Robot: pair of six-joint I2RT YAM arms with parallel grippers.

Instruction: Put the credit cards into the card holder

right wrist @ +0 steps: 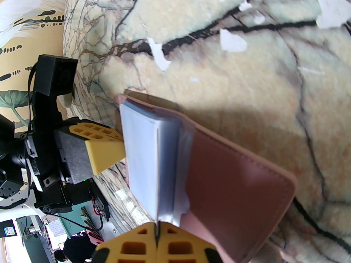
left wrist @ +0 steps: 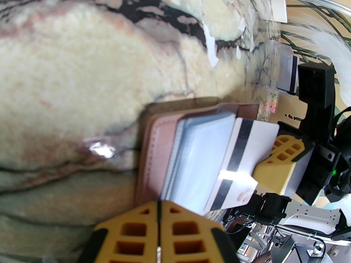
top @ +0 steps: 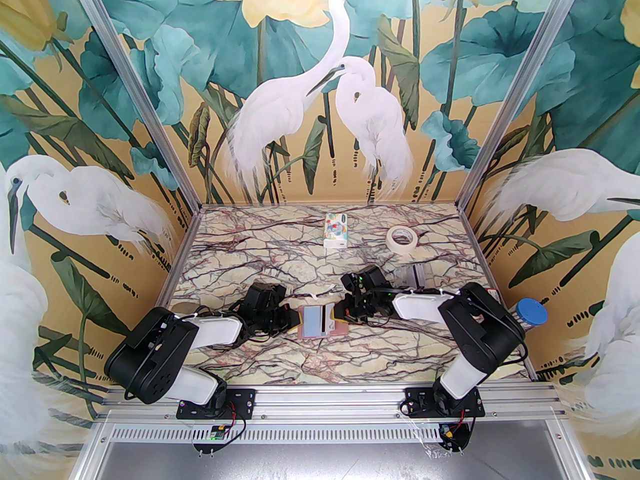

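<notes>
The card holder (top: 311, 320) lies open on the marble table between my two arms, pink cover down and pale blue sleeves up. My left gripper (top: 294, 318) is at its left edge. In the left wrist view it (left wrist: 159, 204) is shut on the near edge of the card holder (left wrist: 153, 152). A whitish credit card (left wrist: 246, 152) with a dark stripe sticks out of the sleeves to the right. My right gripper (top: 341, 314) is shut on the card's outer end. In the right wrist view the card (right wrist: 158, 174) runs edge-on from the shut gripper (right wrist: 156, 227) into the card holder (right wrist: 233, 188).
A white patterned tissue pack (top: 336, 229) and a roll of masking tape (top: 403, 239) sit at the back. A clear plastic box (top: 415, 273) lies behind the right arm, and a blue-capped jar (top: 531, 313) stands at the right edge. Small white scraps (top: 320, 295) dot the table.
</notes>
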